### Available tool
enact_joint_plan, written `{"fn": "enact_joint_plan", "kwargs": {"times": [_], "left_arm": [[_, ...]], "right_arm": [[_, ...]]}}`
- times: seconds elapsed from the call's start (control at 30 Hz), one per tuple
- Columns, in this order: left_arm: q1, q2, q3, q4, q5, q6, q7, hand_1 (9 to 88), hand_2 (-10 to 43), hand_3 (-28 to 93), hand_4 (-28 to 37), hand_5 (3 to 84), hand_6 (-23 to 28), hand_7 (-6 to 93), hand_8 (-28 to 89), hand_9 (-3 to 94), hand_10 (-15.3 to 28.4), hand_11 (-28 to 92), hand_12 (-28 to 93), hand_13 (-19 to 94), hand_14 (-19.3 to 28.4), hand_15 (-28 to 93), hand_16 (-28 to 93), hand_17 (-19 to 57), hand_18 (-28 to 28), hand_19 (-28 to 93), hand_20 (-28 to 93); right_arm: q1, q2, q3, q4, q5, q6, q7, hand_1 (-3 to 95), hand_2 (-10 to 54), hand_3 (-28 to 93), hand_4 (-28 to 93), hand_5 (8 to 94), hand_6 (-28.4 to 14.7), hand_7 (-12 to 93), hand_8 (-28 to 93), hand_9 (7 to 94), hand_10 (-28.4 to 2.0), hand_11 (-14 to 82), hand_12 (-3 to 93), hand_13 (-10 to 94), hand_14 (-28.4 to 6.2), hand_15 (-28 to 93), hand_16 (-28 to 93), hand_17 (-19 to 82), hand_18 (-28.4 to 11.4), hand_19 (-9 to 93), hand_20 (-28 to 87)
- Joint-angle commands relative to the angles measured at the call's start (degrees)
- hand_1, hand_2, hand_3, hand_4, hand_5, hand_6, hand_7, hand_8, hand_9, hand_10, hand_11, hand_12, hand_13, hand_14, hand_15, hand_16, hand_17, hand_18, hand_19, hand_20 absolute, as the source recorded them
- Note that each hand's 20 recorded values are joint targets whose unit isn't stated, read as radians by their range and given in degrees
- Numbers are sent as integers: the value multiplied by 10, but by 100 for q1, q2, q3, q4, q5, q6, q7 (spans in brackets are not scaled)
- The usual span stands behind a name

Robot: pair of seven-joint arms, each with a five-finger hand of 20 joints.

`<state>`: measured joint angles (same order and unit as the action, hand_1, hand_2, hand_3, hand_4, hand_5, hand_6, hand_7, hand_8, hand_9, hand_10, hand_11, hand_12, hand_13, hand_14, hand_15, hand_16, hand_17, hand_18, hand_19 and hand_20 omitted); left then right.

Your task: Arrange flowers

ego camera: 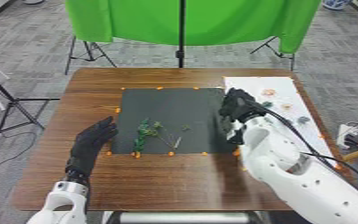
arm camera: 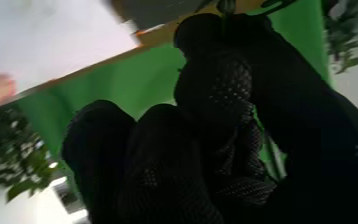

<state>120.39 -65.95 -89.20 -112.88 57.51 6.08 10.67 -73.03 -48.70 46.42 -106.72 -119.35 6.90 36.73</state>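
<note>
Partway along, it seems: green sprigs lie on the dark mat, flowers right of it await placing, and at its right edge the right hand pinches a thin-stemmed piece.

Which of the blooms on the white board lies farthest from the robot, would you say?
The peach-coloured bloom, nearest the far edge of the white board; the paler bloom and the bluish-gray ones lie closer to the robot.

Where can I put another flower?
On the mat, the far left is bare, beyond the sprigs. So is the table between mat and near edge. It's crowded among the sprigs and by the right hand, at the mat's right edge.
</note>
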Motion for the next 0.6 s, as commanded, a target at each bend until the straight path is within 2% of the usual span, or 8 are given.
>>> {"fn": "enact_joint_plan", "kwargs": {"times": [0.03,0.23,0.4,0.47,0.5,0.53,0.57,0.6], "left_arm": [[40,-80,67,72,54,-141,-81,246,26,659,-251,423,73,67,-40,383,136,180,140,273,182,271,7,-1,139,104,170],[72,-91,41,79,62,-205,-51,246,23,661,-249,421,71,68,-40,381,135,179,140,271,183,269,7,-2,141,105,170],[65,-84,23,95,86,-306,-46,245,16,662,-245,414,69,66,-40,377,136,174,141,269,182,263,8,-3,142,104,170],[64,-84,17,101,108,-333,-33,245,13,661,-242,414,69,64,-39,375,135,172,142,269,182,259,9,-4,143,103,170],[74,-89,9,100,109,-356,-28,245,11,660,-241,413,69,63,-39,375,135,172,142,269,182,258,10,-4,142,102,170],[68,-90,8,103,117,-368,-27,244,8,659,-239,413,69,63,-38,374,134,171,142,268,182,257,11,-4,143,102,170],[69,-89,8,101,130,-377,-29,243,5,658,-238,412,69,62,-38,373,133,169,143,267,182,256,11,-5,143,101,170],[64,-89,7,106,143,-385,-30,242,0,658,-236,410,69,60,-38,372,133,168,143,267,182,253,12,-5,143,100,169]], "right_arm": [[-376,-414,-150,158,-63,-137,-57,526,-95,613,35,827,-33,349,246,913,-99,530,262,937,-28,714,322,731,-127,932,719],[-529,-461,-103,242,-61,-101,-98,522,-95,599,27,821,-27,353,237,907,-97,532,265,937,-28,711,323,730,-126,932,717],[-647,-442,-13,209,-31,-140,-138,509,-95,483,10,807,-27,356,219,898,-100,527,265,937,-26,692,338,724,-118,932,699],[-670,-438,-6,196,-41,-131,-160,471,-95,519,-20,806,-29,351,207,898,-101,524,265,936,-27,688,342,723,-118,932,693],[-681,-434,-8,195,-53,-124,-177,429,-95,562,-53,806,-29,352,163,897,-103,523,264,936,-27,685,342,721,-118,932,690],[-677,-434,-7,192,-47,-135,-174,393,-95,594,-82,806,-30,373,37,896,-104,522,263,936,-28,681,344,718,-117,932,687],[-689,-428,1,175,-29,-123,-180,379,-95,601,-92,806,-31,385,-34,895,-105,521,263,936,-28,680,344,718,-118,932,686],[-689,-431,1,177,-44,-116,-194,364,-95,600,-99,806,-33,388,-66,894,-106,521,263,936,-28,678,344,717,-118,932,684]]}}
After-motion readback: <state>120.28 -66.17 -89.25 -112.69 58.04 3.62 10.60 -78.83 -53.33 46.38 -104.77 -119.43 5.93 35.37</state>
